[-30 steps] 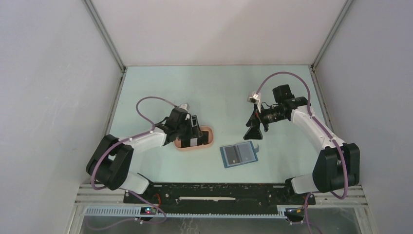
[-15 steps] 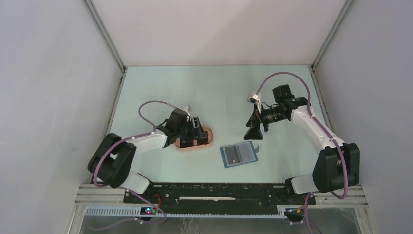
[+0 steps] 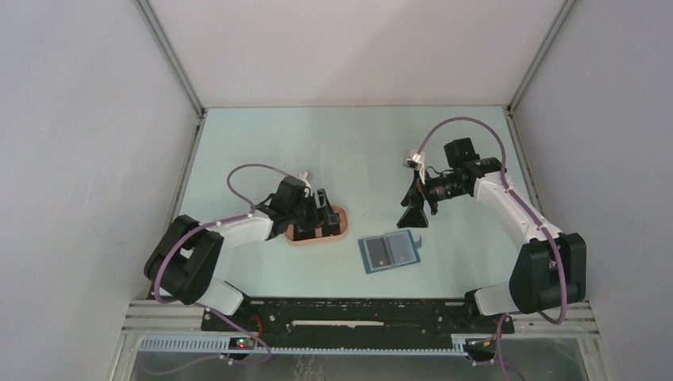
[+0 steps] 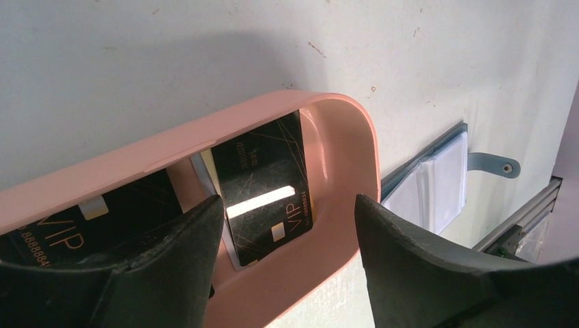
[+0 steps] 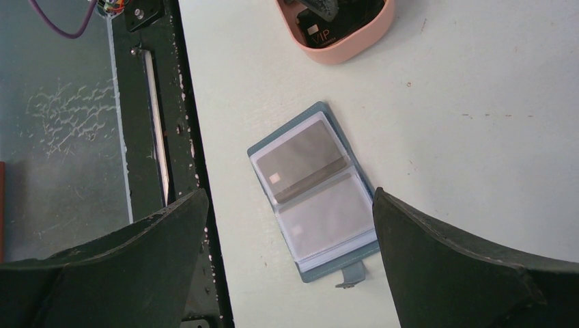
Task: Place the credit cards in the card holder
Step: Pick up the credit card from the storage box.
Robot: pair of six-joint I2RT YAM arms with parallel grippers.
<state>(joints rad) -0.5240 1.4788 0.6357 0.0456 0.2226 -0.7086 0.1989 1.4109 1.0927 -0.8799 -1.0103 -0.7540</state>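
The pink tray (image 4: pixel 341 137) lies on the pale bench (image 3: pixel 317 151) and holds the credit cards (image 4: pixel 263 184). In the left wrist view the nearest card is black with thin gold lines, a bright streak of glare across it and "VIP" in gold beside a small chip. A second black card (image 4: pixel 68 232) further along the tray also reads "VIP" above a row of digits, "8888888" as far as can be read. The left jaws stand open and low over the tray's rounded end. One of the fingers (image 4: pixel 164 266) is inside the tray just beside the nearest card, and the other is beyond the tray's end wall; they grip nothing. The card holder (image 5: pixel 317 198) lies open and flat on the bench near the tray, apart from it, with its clear pockets facing up and its strap tab (image 5: pixel 351 273) sticking out. A grey-brown card (image 5: pixel 304 160) with a small light chip sits in one pocket; no writing on it can be read. The right jaws are spread wide and hang above the bench with nothing between them. From the right wrist view, the card holder shows in the gap between them.
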